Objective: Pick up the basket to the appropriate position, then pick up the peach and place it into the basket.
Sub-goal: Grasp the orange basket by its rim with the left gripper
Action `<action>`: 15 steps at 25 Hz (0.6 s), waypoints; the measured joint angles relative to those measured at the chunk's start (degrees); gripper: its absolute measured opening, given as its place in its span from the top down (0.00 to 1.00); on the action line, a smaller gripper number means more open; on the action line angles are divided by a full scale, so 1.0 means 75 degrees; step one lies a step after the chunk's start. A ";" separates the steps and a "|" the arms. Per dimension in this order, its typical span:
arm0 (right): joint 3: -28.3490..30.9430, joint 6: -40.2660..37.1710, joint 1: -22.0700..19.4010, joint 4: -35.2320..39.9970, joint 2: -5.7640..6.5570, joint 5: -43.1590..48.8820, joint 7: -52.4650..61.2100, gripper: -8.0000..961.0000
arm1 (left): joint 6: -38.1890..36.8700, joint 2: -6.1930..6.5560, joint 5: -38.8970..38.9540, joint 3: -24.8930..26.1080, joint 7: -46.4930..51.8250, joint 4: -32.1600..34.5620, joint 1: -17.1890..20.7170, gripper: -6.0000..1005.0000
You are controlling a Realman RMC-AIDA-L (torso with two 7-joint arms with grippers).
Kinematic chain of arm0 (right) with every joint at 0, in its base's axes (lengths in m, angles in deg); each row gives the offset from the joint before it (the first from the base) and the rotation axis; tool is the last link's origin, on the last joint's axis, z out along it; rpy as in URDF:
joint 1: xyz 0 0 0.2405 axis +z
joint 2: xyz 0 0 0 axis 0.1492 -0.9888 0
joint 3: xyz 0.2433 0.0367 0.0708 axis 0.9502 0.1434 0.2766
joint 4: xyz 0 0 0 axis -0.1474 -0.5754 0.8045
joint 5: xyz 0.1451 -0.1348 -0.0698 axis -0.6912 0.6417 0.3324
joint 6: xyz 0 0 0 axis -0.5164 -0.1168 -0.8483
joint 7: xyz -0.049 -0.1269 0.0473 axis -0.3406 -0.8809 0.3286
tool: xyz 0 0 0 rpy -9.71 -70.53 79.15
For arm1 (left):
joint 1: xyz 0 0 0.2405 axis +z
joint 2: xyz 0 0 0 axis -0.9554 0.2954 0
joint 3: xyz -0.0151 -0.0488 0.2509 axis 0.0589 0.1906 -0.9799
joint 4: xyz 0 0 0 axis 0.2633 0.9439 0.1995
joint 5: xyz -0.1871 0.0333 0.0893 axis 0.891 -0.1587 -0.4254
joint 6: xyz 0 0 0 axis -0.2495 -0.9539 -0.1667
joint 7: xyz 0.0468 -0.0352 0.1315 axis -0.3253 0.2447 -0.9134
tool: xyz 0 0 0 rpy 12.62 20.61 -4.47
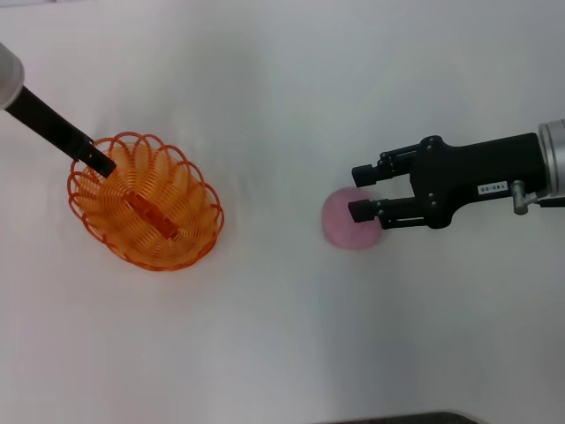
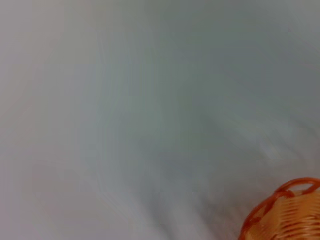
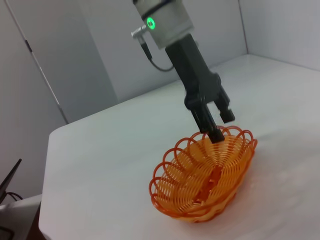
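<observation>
The orange basket [image 1: 148, 203] rests on the white table at the left, and it also shows in the right wrist view [image 3: 205, 180] and at a corner of the left wrist view [image 2: 287, 212]. My left gripper [image 1: 99, 163] is at the basket's far left rim. Seen from the right wrist, the left gripper [image 3: 221, 125] has its fingers apart, one tip dipping just inside the rim and the other outside it. The pink peach [image 1: 340, 223] lies at the right of centre. My right gripper [image 1: 364, 192] is open over the peach's far side, and its nearer finger crosses the peach.
A white tabletop [image 1: 282, 336] stretches around both objects. A dark edge shows at the table's front [image 1: 397, 419]. In the right wrist view grey walls stand behind the table's far edge [image 3: 100, 112].
</observation>
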 joint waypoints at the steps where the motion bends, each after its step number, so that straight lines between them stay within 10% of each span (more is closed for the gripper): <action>1: 0.0000 0.0003 0.0002 -0.0002 0.0000 0.0000 0.0000 0.42 | 0.0059 -0.0011 0.0000 -0.0041 0.0004 -0.0061 -0.0003 0.22; 15: 0.0000 0.0129 0.0008 -0.0074 0.0001 -0.0005 -0.0030 0.42 | 0.0358 -0.0045 0.0000 -0.0119 -0.0003 -0.0406 0.0003 0.29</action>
